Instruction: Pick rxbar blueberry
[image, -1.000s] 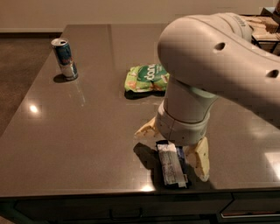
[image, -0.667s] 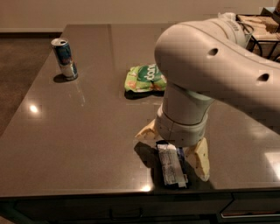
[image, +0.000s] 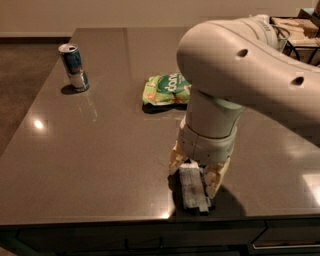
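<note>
**Gripper (image: 193, 179) astride the rxbar blueberry (image: 194, 194) at the front edge of the table (image: 100, 150).**
Fingers (image: 216, 176) stand apart, one on each side of the flat bar, gripping nothing yet; so placed, closing should pinch its long sides.

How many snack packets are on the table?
2. The green snack bag lies in the middle; the rxbar blueberry lies at the front edge, under the gripper. The arm may hide more.

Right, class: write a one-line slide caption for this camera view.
Gripper open astride the rxbar blueberry at the table's near edge; green snack bag and can behind.
</note>
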